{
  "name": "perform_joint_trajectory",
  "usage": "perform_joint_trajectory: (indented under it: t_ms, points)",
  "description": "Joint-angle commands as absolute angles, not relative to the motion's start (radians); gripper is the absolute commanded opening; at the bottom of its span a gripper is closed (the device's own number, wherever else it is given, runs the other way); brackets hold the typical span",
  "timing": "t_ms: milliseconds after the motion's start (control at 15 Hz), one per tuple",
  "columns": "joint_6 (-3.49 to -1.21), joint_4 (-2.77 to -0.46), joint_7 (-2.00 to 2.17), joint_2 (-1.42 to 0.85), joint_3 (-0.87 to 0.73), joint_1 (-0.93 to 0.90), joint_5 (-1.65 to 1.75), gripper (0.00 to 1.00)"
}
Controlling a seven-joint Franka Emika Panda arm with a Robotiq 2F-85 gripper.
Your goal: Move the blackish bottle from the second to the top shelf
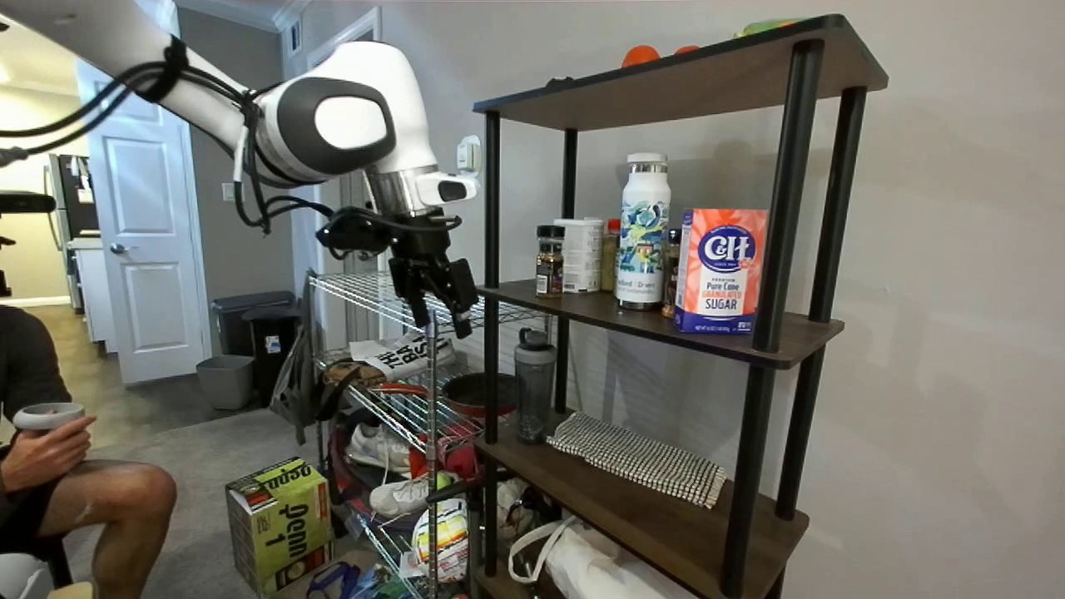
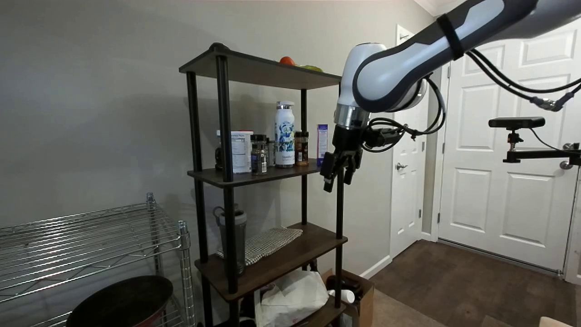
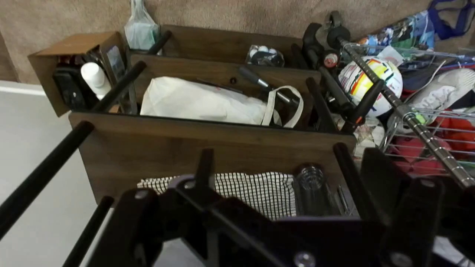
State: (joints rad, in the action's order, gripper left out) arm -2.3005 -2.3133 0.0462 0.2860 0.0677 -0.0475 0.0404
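The blackish bottle stands upright on a lower wooden shelf, at its end near the wire rack. It shows partly behind a black post in an exterior view, and its lower part shows in the wrist view. The top shelf also shows in an exterior view. My gripper is open and empty, with fingers pointing down, outside the front of the shelf unit. It is higher than the bottle and apart from it, also in an exterior view. The wrist view shows its fingers wide apart.
A middle shelf holds a white bottle, a sugar box and spice jars. A checkered cloth lies beside the blackish bottle. Black posts frame the unit. A wire rack stands beside it. A person sits nearby.
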Motion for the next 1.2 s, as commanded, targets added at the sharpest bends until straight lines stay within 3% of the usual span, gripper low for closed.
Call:
perform_joint_trajectory:
  t_ms: [0,467,1133]
  points:
    - [-2.443,-2.247,0.031,0.194,0.082,-0.052,0.078,1.0]
    - [-2.698,-2.226,0.14,0.132,0.106,-0.028,0.284,1.0]
    - [-2.683,-2.228,0.121,0.134,0.092,-0.045,0.242,1.0]
